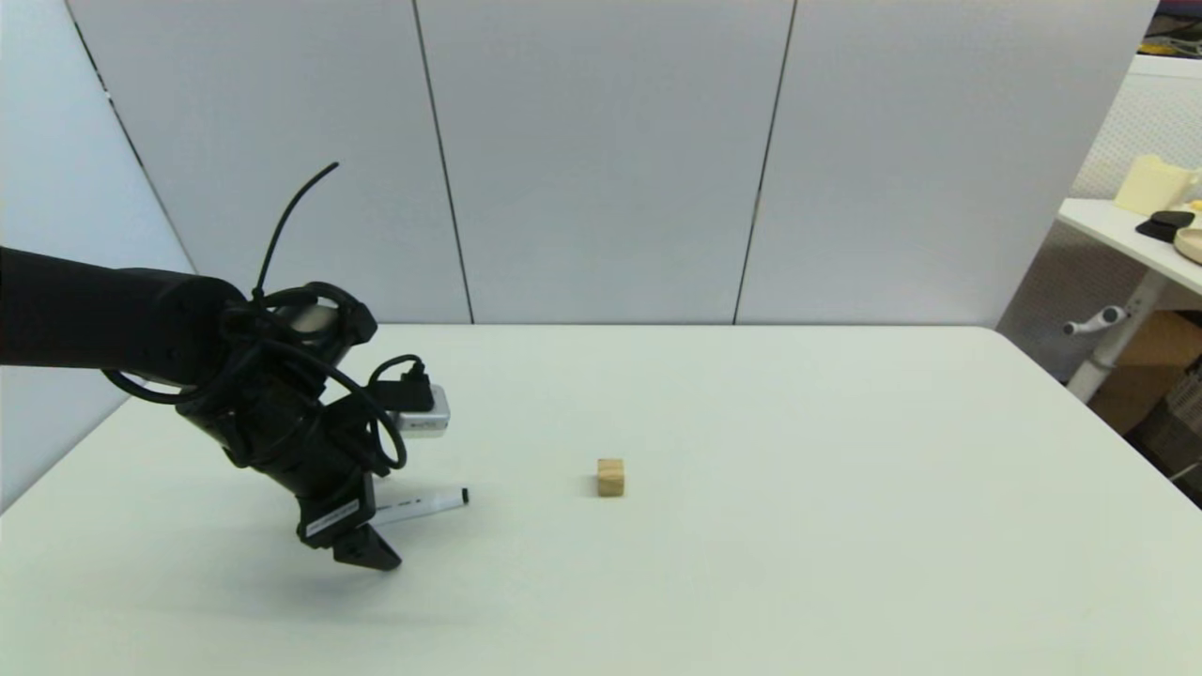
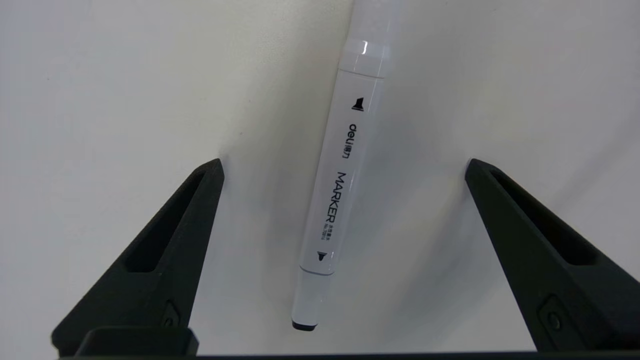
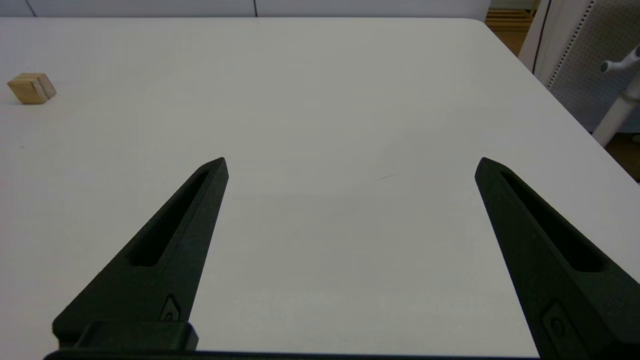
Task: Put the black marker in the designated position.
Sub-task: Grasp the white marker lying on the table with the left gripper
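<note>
Straddling black marker (image 2: pixel 336 185), spread left gripper (image 2: pixel 342 165)

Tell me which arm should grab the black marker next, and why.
Left. The left gripper is open with the black marker lying on the white table between its fingers. The right gripper, also open, sits over bare tabletop to the right of the wooden cube, with no marker near.
</note>
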Motion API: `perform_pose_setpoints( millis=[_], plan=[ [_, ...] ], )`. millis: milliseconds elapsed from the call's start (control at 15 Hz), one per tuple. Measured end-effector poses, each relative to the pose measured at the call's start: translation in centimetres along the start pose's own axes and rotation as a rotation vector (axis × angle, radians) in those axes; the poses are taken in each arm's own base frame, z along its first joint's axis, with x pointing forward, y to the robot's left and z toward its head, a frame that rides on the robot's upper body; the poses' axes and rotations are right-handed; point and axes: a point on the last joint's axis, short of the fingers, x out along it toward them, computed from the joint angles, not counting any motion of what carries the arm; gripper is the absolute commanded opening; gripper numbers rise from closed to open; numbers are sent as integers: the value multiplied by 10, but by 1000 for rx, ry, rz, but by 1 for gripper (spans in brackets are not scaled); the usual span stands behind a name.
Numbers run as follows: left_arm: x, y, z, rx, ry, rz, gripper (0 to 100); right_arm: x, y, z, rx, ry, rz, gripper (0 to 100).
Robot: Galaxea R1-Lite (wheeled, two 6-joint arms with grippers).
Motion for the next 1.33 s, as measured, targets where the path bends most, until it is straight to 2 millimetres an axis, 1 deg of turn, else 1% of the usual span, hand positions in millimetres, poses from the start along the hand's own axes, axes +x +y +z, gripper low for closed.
perform_pose_setpoints(
  millis=[600, 1333],
  plan=[
    [2, 1, 0, -1, 2, -5, 100, 0, 0, 0, 0, 0, 1, 100],
    [-1, 3, 3, -10, -23, -8, 100, 0, 0, 0, 0, 0, 0, 100]
  ],
)
